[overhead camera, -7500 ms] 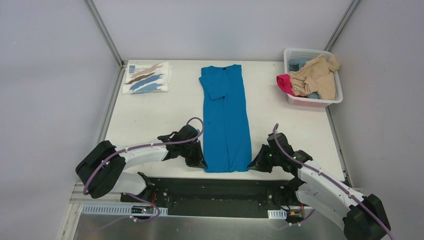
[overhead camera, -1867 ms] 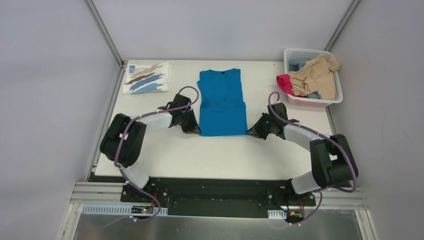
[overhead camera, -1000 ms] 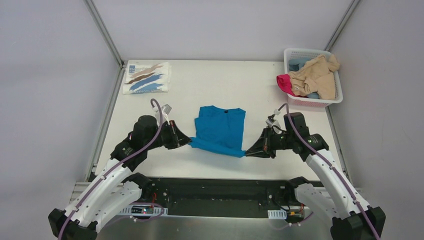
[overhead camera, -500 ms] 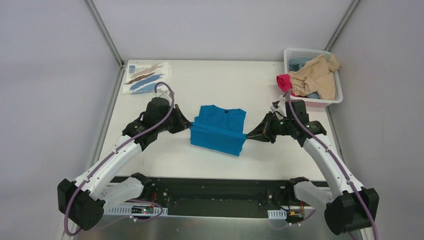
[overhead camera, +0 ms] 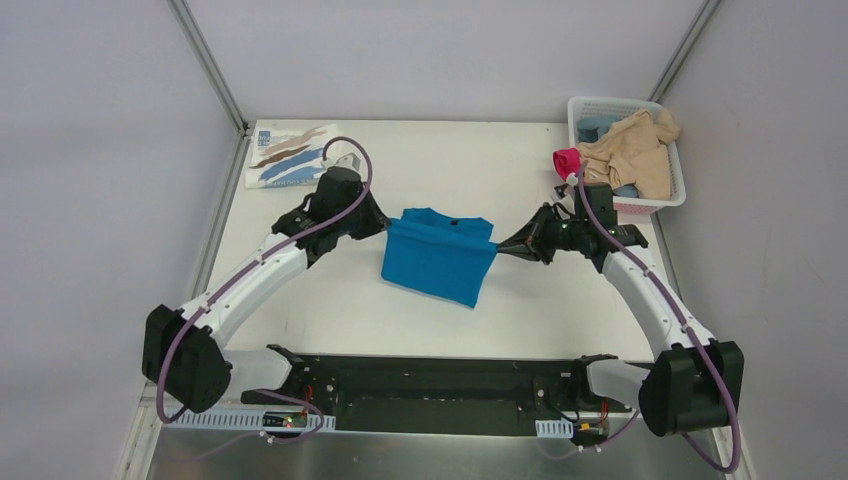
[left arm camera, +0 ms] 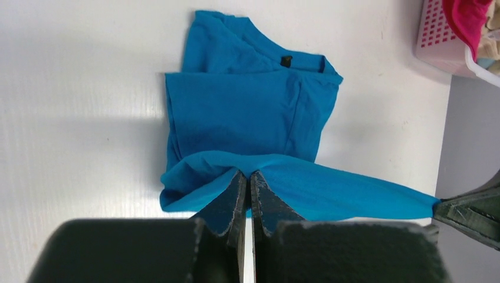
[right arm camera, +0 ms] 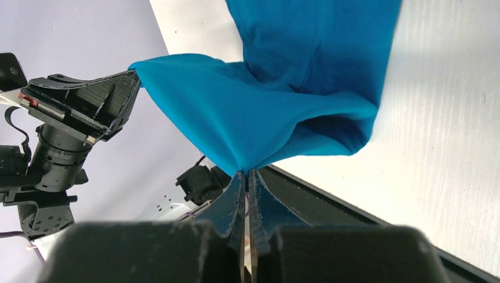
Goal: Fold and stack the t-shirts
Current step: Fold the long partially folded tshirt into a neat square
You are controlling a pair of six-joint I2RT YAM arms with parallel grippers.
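The bright blue t-shirt (overhead camera: 438, 257) lies mid-table, its near folded edge lifted and stretched between both grippers while the collar end (left arm camera: 247, 88) rests on the table. My left gripper (overhead camera: 384, 229) is shut on the edge's left corner (left arm camera: 246, 172). My right gripper (overhead camera: 500, 246) is shut on the right corner (right arm camera: 246, 171). A folded white t-shirt with brown and blue brushstrokes (overhead camera: 291, 154) lies at the back left. Beige (overhead camera: 632, 150), pink (overhead camera: 567, 162) and pale-blue (overhead camera: 597, 127) t-shirts fill the basket.
The white mesh basket (overhead camera: 660, 199) stands at the back right corner, close behind my right arm. Grey walls enclose the table on three sides. A black rail (overhead camera: 440, 375) runs along the near edge.
Both grippers have carried the blue shirt's near edge up and toward the back, over the collar end. The arms reach farther out over the table than a second ago.
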